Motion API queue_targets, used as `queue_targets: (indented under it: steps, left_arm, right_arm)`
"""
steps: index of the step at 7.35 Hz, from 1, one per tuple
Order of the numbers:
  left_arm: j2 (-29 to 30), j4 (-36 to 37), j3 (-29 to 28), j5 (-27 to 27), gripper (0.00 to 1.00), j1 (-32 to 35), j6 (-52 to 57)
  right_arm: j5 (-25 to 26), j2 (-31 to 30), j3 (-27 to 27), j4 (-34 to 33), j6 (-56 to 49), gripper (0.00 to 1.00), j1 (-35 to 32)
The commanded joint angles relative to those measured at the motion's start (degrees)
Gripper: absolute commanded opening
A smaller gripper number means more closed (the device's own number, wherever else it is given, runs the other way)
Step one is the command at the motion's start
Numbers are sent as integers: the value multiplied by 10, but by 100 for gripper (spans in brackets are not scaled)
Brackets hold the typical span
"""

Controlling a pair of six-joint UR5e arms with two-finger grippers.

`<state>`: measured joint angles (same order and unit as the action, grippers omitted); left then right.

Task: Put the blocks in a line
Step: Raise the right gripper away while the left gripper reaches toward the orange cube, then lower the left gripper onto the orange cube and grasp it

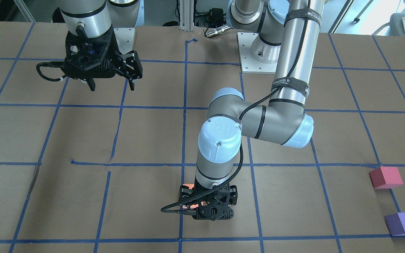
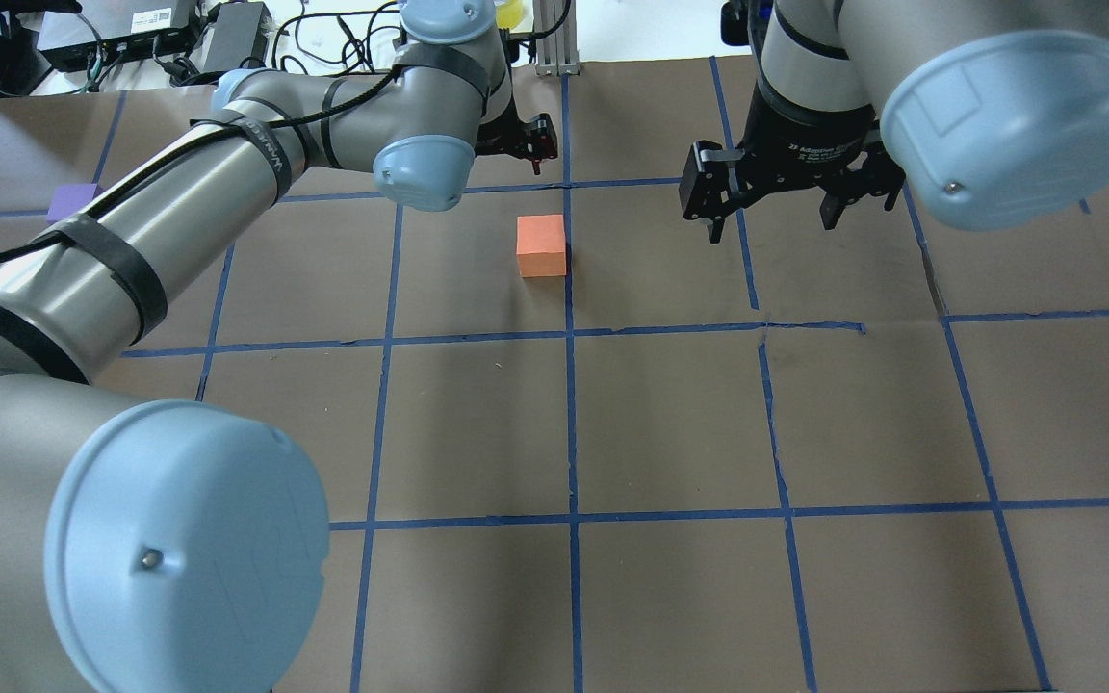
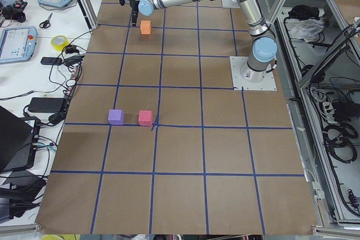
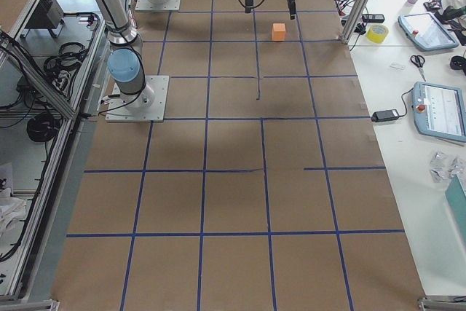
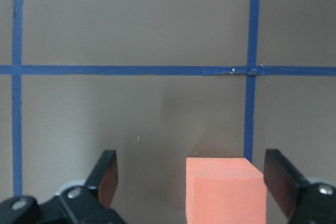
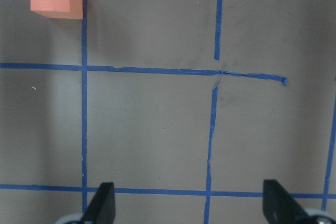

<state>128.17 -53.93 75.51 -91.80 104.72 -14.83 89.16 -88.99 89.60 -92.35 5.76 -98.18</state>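
Toward the far edge, mid-length: the orange block [image 2: 542, 245] sits on the table [image 2: 670, 423], beside a blue tape line, apart from the other two.
Toward the left end, far side: the pinkish-red block [image 1: 385, 177] and the purple block [image 1: 404, 224] stand near each other but not touching; the purple one is closer to the far edge.
Left gripper [image 5: 191, 174]: spread wide over the orange block and holding nothing. The block lies between the fingers but off-centre, almost against one finger [image 5: 281, 177].
Right gripper [image 2: 771, 229]: spread wide, empty, hovering beside the orange block's spot above bare table.
Risk, descent: the close finger could clip the block's top edge and tip or shove it, because there is so little room on that side.
Risk, closing: that finger would likely reach the block first and slide or twist it across the paper, giving a skewed hold.
Risk, placing: a skewed hold could set the block down crooked, or knock the other two.
Height: the left fingers are well above the table; how low the right ones are cannot be told.
Count: three blocks (one orange, one pinkish-red, one purple) and two grippers.
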Motion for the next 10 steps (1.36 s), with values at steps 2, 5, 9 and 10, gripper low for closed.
queue_targets:
  steps: [2,5,9,10]
  left_arm:
    - [19,-41,-1,1,100,18,-4]
    - [29,-43,2,2,100,28,-4]
    - [56,-45,2,-2,100,27,-14]
    - [56,-45,2,-1,100,27,-25]
  right_arm:
    - [7,-3,3,9,-1,100,27]
    - [8,-13,6,11,-1,100,29]
    - [9,-20,6,3,-29,100,37]
    - [10,-21,6,4,-35,100,42]
